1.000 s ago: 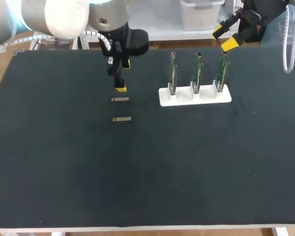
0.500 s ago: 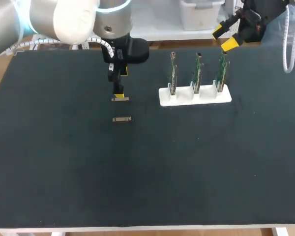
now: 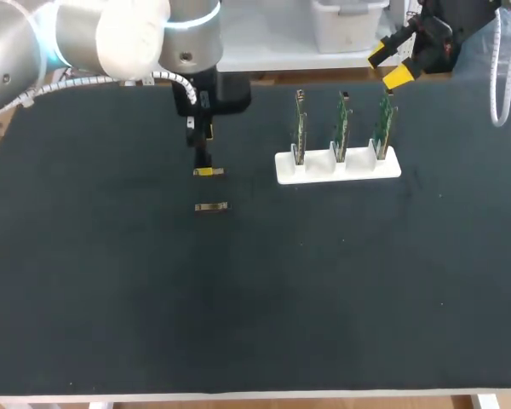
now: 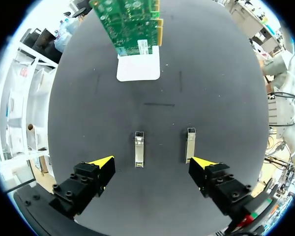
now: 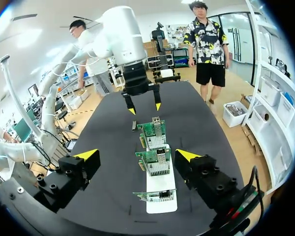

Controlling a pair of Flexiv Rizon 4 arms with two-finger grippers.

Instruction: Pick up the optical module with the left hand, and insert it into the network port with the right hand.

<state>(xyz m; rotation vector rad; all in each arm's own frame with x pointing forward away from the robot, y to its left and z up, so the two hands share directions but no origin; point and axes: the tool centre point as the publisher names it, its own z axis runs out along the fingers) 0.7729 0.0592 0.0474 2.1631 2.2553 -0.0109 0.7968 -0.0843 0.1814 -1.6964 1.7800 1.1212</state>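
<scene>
Left gripper (image 4: 152,164) descending open over two modules on the table (image 3: 111,281).
Its fingers are spread above the far module (image 3: 220,172), seemingly not touching it. The near module (image 3: 211,206) lies just beside. The right gripper (image 3: 388,68), also spread, hovers far right.
</scene>
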